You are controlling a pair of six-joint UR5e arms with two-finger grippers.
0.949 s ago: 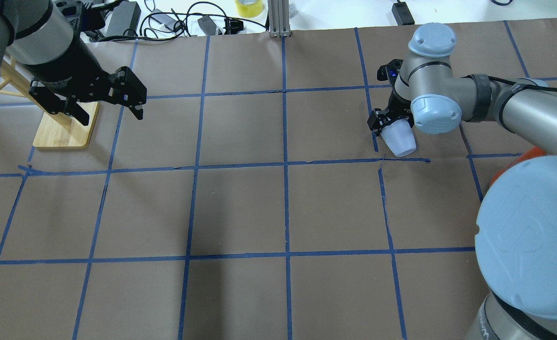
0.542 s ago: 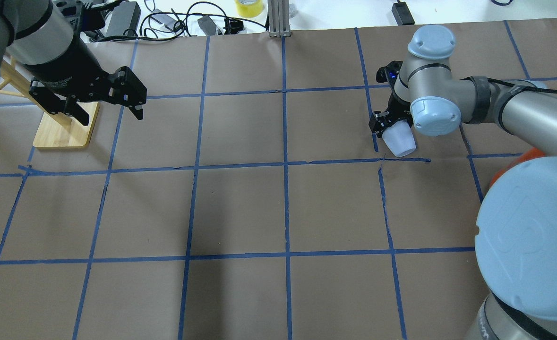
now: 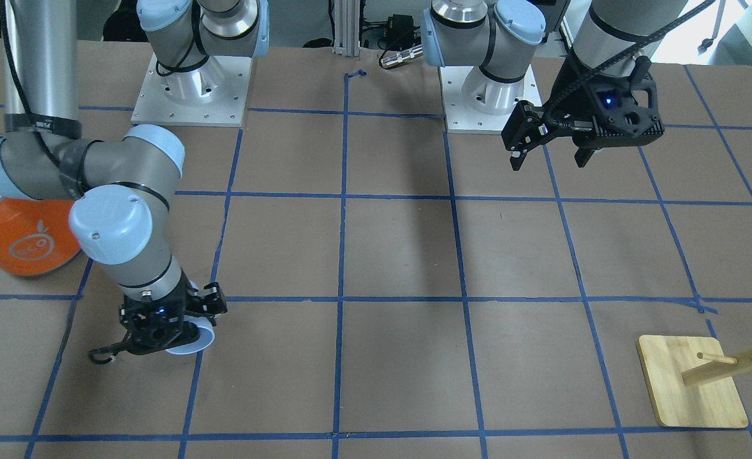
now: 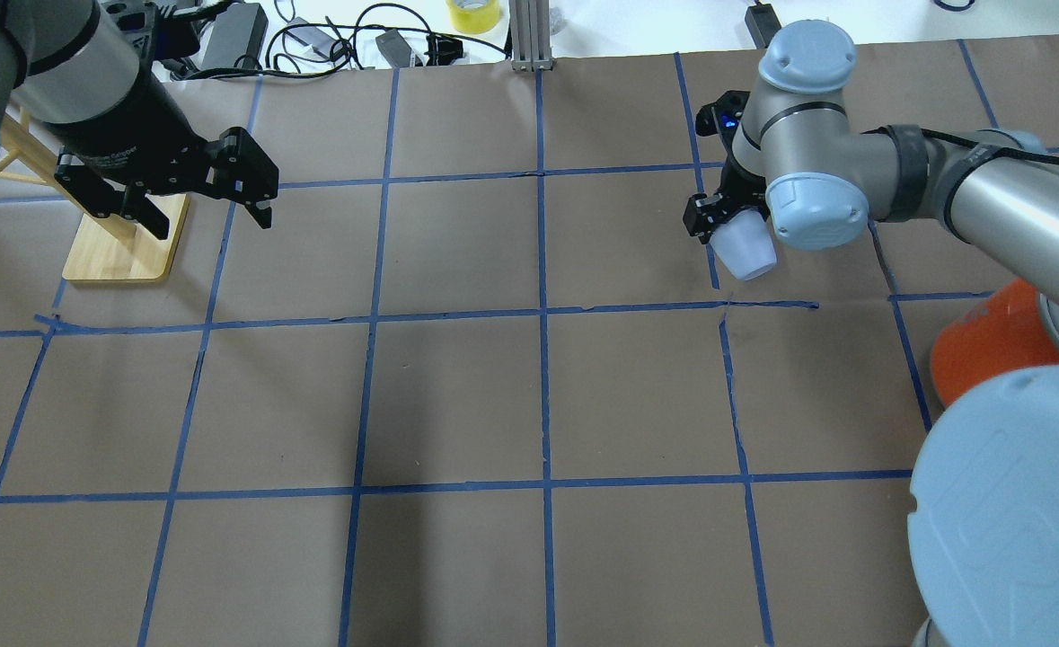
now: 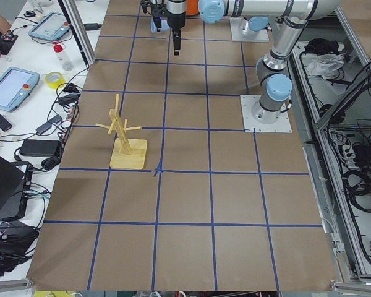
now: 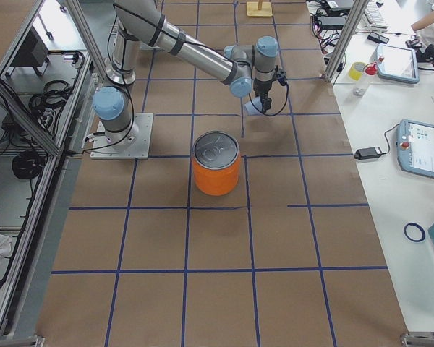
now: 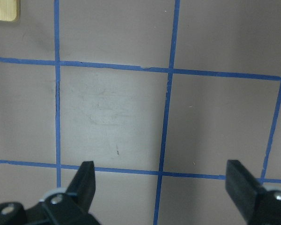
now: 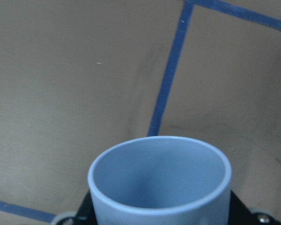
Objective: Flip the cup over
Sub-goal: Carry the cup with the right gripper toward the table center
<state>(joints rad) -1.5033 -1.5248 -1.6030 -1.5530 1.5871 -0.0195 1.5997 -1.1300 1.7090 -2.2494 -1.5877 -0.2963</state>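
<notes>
The cup (image 4: 745,252) is a small pale blue-white tumbler. My right gripper (image 4: 725,225) is shut on its wide end and holds it tilted, low over the brown table. Its open mouth points toward the wrist. The right wrist view looks into the cup's open mouth (image 8: 159,183). The front view shows the cup's rim (image 3: 192,341) under the right gripper (image 3: 168,331). From the right side the cup (image 6: 254,107) shows small beyond the can. My left gripper (image 4: 206,214) is open and empty above the table's far left, its fingers (image 7: 84,176) wide apart.
A big orange can (image 4: 987,350) with a silver top (image 6: 217,150) stands near the right arm's base. A wooden peg rack (image 4: 125,252) stands at the far left, beside the left gripper. Cables and tape lie past the table's far edge.
My right gripper has moved a little left and farther away with the cup in it. The right arm's elbow shifted and uncovers more of the orange can. The left arm has not moved.
</notes>
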